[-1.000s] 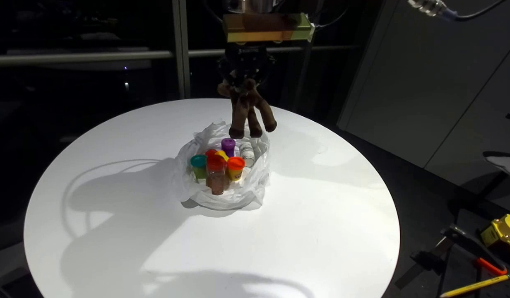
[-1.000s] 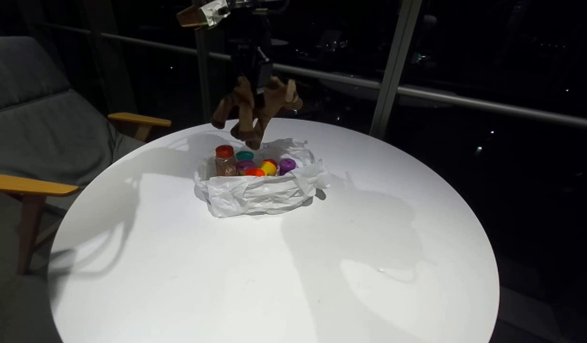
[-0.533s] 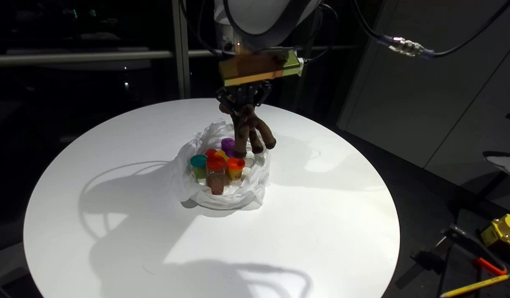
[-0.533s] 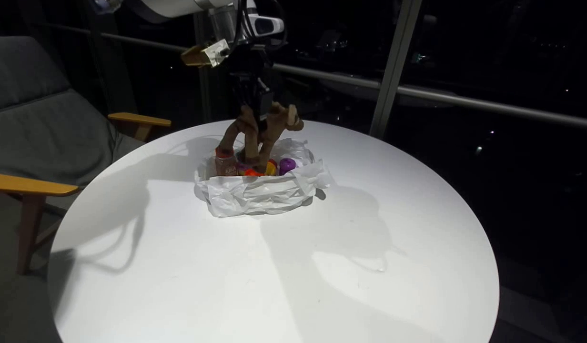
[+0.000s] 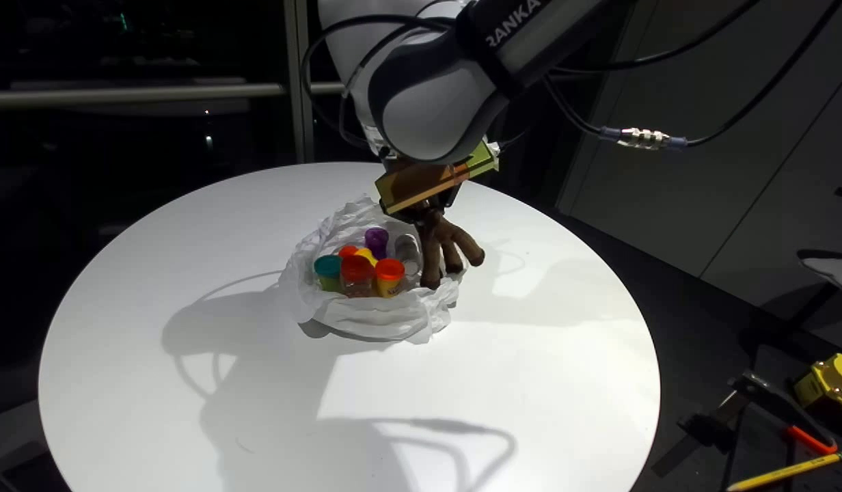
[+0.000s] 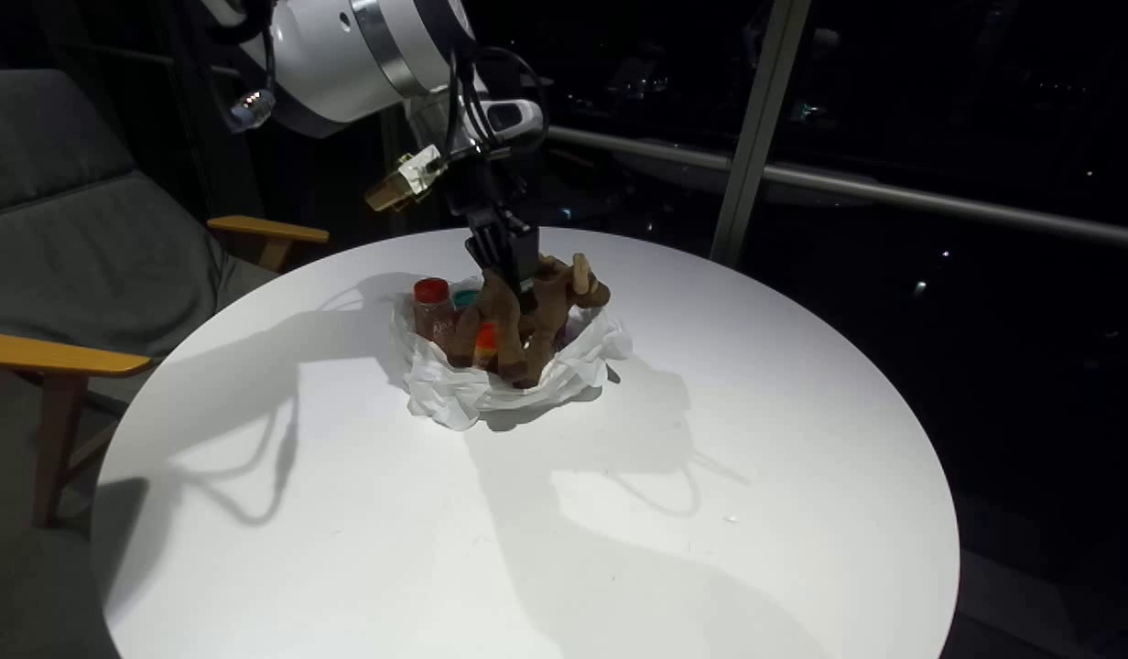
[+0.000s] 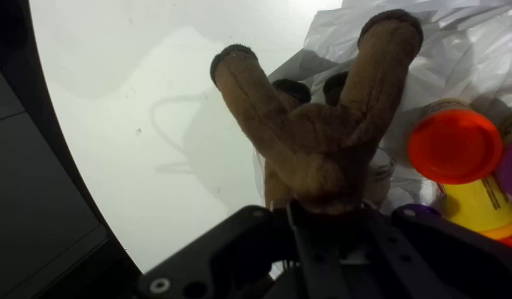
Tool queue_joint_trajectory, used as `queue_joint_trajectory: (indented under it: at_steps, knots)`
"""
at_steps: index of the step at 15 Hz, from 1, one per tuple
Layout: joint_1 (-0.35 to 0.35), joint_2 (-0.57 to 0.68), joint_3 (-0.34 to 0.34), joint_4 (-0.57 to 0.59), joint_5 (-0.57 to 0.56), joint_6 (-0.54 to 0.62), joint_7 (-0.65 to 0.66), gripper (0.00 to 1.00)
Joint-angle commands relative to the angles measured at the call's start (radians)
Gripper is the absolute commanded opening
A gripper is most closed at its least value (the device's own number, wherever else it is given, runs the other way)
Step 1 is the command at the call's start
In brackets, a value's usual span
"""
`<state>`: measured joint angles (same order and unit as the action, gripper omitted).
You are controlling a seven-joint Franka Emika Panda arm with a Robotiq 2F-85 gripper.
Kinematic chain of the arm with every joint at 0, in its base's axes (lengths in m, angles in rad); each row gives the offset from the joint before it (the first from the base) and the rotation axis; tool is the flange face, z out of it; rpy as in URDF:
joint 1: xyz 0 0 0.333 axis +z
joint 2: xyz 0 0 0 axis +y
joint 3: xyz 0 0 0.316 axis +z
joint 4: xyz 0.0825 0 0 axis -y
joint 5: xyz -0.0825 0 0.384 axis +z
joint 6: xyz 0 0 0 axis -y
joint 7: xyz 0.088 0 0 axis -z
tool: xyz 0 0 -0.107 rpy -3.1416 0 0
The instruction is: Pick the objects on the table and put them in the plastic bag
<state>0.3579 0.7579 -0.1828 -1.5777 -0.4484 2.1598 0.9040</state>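
That black claw [image 7: 331, 211] clutches a leggy brown plush animal [image 7: 318, 135] only partly over the crumpled whitish plastic bag [image 5: 387, 318]. Released there, it could flop outside.

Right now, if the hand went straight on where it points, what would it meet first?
Beyond the brown plush animal gripped in the hand, probably the plastic bag; depth is unclear, and the two may already touch.

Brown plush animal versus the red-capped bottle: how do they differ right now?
The brown plush animal is held in the gripper; the red-capped bottle stands in the plastic bag, not held. The plush animal is the larger, with spread, dark-tipped legs; the bottle is compact and upright. The plush animal is soft-looking fabric; the bottle is smooth, with pale lettering. Both have brownish bodies.
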Motion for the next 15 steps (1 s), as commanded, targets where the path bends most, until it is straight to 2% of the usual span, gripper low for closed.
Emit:
queue_joint_trajectory:
  at_steps: [1,6,11,15]
  knots:
    - [0.044,0.052,-0.011,0.093,-0.054,-0.119,0.056,0.03]
    - [0.068,0.091,0.004,0.185,-0.068,-0.153,0.096,0.03]
    - [0.096,0.139,-0.020,0.251,-0.146,-0.146,0.149,0.03]
    - [0.094,0.185,-0.010,0.283,-0.185,-0.151,0.167,0.03]
